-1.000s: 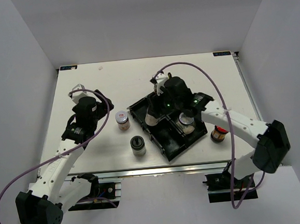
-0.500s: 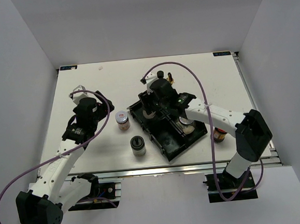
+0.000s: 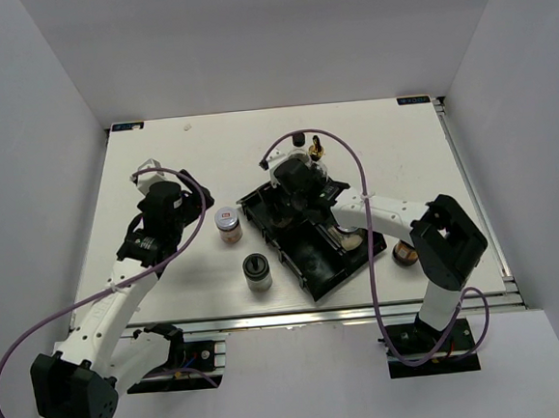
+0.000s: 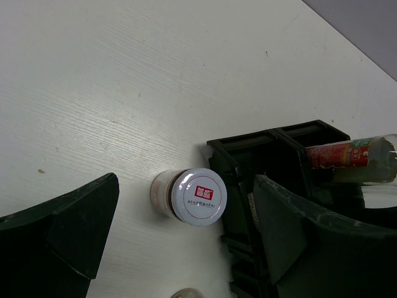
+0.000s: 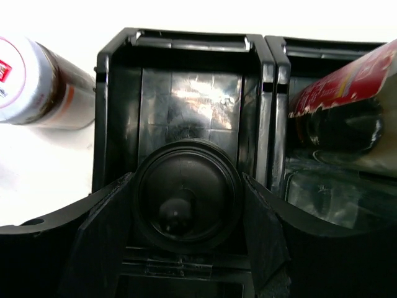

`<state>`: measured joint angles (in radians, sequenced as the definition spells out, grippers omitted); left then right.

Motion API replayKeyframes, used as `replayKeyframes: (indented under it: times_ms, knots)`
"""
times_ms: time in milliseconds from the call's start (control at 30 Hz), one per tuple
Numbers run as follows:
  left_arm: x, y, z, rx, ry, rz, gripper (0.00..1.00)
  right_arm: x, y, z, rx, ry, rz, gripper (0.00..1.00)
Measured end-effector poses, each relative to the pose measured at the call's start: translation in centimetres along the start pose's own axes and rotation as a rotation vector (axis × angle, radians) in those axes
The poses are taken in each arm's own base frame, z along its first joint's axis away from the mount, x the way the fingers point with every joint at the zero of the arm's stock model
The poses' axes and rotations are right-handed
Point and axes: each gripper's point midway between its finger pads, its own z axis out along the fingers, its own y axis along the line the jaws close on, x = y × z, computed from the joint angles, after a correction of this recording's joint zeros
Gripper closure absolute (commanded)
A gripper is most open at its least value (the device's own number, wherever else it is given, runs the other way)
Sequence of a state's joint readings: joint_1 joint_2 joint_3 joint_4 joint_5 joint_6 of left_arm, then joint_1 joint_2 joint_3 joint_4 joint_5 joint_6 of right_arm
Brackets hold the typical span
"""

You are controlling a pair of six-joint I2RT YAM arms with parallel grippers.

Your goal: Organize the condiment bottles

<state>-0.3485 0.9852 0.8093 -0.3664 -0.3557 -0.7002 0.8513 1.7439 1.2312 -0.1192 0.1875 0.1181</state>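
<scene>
Glass jars and bottles are found partly inside the tray (image 3: pixel 313 261) and partly on the table (image 3: pixel 159 151), so the task is judged to be about half done. The right gripper (image 5: pixel 186 189) is closed on a held jar (image 5: pixel 186 208) with a black lid, and its fingers (image 5: pixel 108 230) are pressed to both sides of the lid. This jar is located low inside the far left compartment of the tray, but whether its bottom is already on the floor cannot be told. In the next compartment a tall bottle (image 5: pixel 338 105) with a red label is seen. From above, a gold spout (image 3: pixel 315 148) and a black cap (image 3: pixel 298 138) are noticed just behind the right gripper. Whether both belong to bottles inside the tray cannot be decided. One more jar (image 3: pixel 349 241) is seen in the right part of the tray, half hidden under the arm.

Three jars are left outside. A white-lid jar (image 4: pixel 197 197) stands on the table just beside the tray's left wall. A black-lid jar (image 3: pixel 256 269) stands near the tray's near corner, and a red-lid jar (image 3: pixel 404 253) is placed just to the right of the tray. The left gripper (image 4: pixel 186 183) is opened fully and nothing is held in it. It hangs above the white-lid jar, which is seen between its fingers. It is supposed that the held jar must be released first, and then the three outside jars must be taken one by one.
</scene>
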Motion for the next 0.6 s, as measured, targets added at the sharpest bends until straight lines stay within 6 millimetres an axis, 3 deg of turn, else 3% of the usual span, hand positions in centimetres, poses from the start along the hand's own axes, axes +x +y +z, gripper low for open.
replayKeyframes:
  times_ms: [100, 167, 400, 600]
  knots:
    - [0.2, 0.0, 0.1, -0.003, 0.007, 0.002, 0.02, -0.3, 0.0, 0.1, 0.002, -0.012, 0.005, 0.52]
    - [0.3, 0.1, 0.1, -0.005, 0.011, 0.004, 0.02, -0.2, 0.0, 0.1, 0.002, -0.01, 0.008, 0.48]
    - [1.3, 0.0, 0.2, 0.001, 0.058, 0.004, 0.02, -0.2, 0.1, 0.0, 0.0, -0.007, 0.01, 0.11]
    - [2.3, 0.0, 0.2, 0.008, 0.105, 0.009, 0.02, -1.5, 0.8, -1.6, -0.031, -0.044, -0.019, 0.11]
